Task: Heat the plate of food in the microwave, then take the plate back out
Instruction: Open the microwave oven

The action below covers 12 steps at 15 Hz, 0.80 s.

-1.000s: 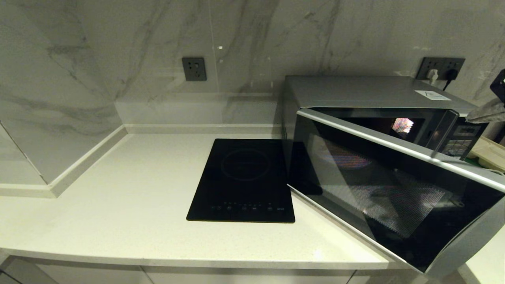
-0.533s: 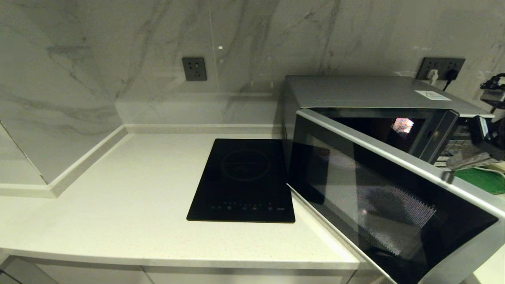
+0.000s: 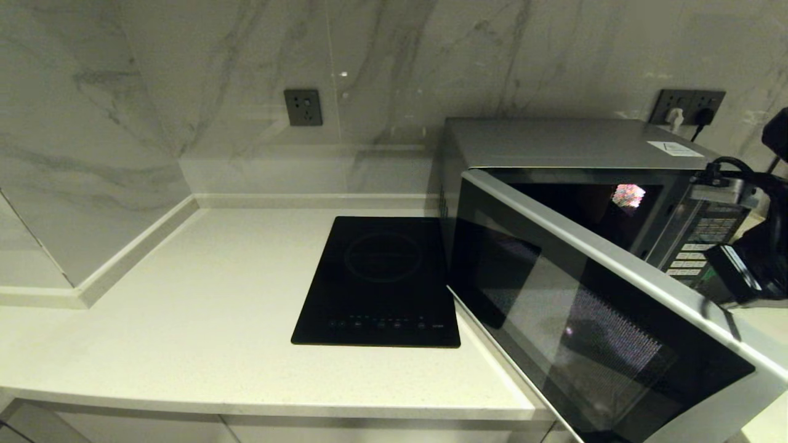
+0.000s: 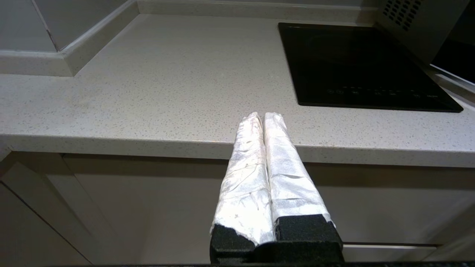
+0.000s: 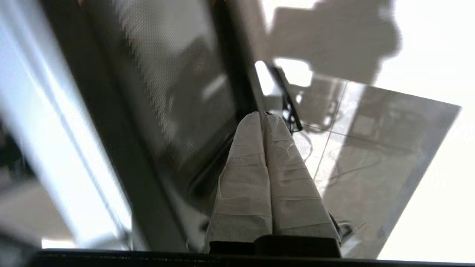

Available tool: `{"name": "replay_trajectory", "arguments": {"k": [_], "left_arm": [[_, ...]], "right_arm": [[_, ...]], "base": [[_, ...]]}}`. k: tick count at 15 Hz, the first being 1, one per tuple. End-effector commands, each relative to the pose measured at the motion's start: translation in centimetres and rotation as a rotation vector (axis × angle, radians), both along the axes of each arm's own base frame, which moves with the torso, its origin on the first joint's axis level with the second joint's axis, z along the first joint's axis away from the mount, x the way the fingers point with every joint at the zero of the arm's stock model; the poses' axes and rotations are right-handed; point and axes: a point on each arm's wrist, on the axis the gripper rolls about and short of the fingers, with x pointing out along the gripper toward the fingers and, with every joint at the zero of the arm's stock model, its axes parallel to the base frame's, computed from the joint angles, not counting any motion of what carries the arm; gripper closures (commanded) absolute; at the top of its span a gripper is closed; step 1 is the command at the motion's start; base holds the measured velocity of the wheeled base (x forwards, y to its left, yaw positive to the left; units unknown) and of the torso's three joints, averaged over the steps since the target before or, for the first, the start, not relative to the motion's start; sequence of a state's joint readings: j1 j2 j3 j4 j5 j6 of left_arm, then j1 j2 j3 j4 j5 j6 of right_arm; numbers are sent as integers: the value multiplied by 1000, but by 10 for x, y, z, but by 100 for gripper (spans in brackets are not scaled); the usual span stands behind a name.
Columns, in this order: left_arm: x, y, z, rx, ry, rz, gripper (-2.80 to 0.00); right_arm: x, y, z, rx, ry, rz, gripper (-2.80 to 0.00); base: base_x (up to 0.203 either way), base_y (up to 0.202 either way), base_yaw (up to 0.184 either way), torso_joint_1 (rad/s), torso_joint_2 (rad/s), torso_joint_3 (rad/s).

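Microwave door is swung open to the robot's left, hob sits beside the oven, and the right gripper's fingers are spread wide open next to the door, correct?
Not quite. The right gripper is shut: the right wrist view shows its two wrapped fingers pressed together beside the door. The rest stands: the microwave door is swung open, and the hob sits beside the oven.

No lettering reads clearly: the white label [image 3: 675,148] atop the microwave [image 3: 572,144] is too small

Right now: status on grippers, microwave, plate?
Left gripper shut, parked above counter height. Right gripper shut, empty, at the microwave door, door swung open. Plate not visible.
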<state>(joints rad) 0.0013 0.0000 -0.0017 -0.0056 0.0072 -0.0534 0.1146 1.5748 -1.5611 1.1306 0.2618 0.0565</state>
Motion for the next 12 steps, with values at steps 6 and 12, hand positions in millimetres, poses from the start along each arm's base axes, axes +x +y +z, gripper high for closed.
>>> {"name": "replay_trajectory", "arguments": {"k": [6,12], "left_arm": [[0,0,0,-2,0,1,0],[0,0,0,-1,0,1,0]], "right_arm": [[-40,23,10,88,-87,332,0],[-38,40,6,89,-63,417,0]], "base": [[0,0,0,0,0,0],[0,0,0,0,0,0]]}}
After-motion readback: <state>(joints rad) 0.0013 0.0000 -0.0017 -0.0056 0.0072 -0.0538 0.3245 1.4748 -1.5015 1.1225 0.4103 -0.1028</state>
